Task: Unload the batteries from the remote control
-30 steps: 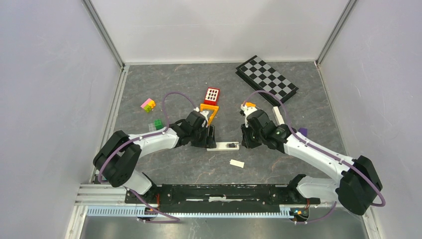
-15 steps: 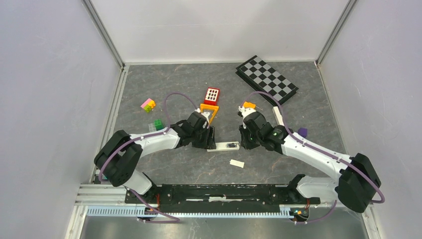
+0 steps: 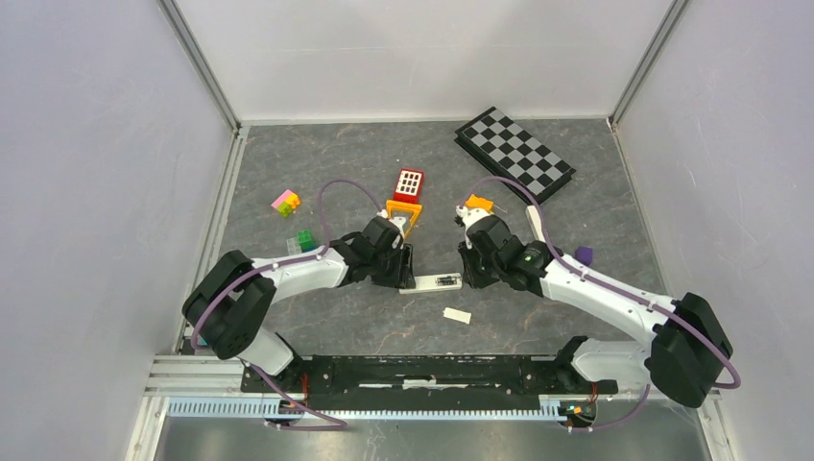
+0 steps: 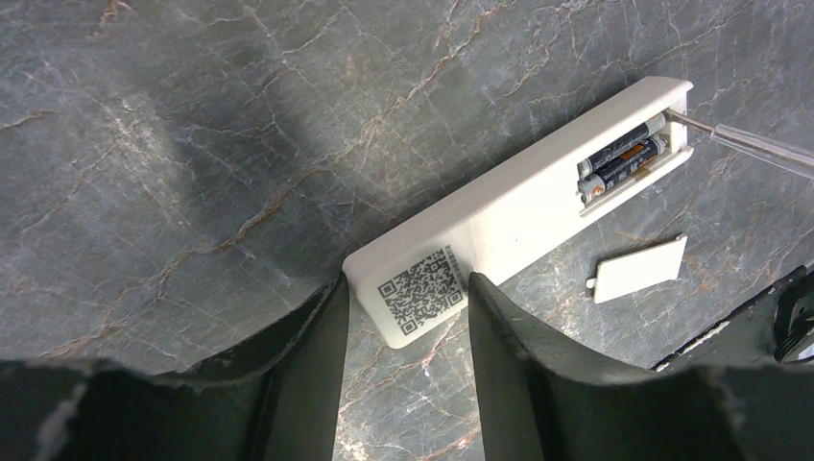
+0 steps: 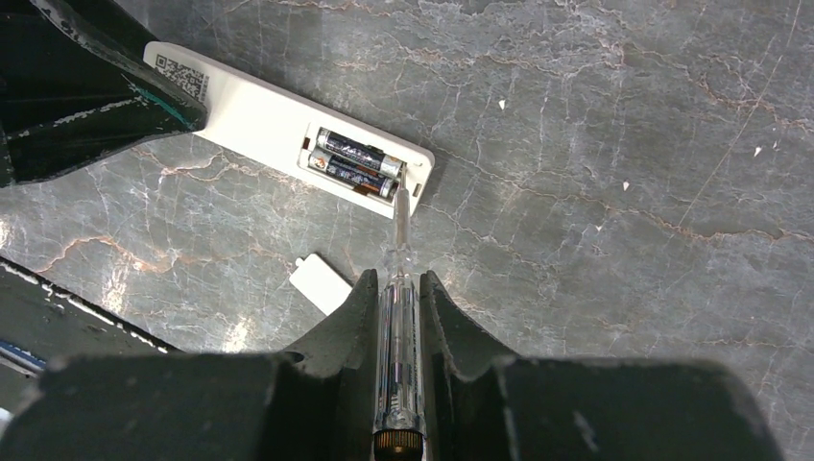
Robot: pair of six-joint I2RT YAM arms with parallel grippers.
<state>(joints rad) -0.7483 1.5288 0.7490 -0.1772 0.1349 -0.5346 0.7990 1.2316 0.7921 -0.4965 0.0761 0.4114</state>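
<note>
Marble desk [image 4: 192,144]: my left tool [image 4: 405,288] half-open round the remote [image 4: 518,202], bracing it I think; right tool [image 5: 398,280] pinches a screwdriver [image 5: 400,230] at the batteries [image 5: 355,158].

Bright, even light from above. A soft shadow lies across the counter [image 4: 144,240] ahead of my left pincer [image 4: 405,288]; its near fingers [image 4: 298,384] look dark and blurred.

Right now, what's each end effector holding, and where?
Right end effector: clear screwdriver, by its handle. Left end effector brackets the remote's QR-code end; grip unclear.
</note>
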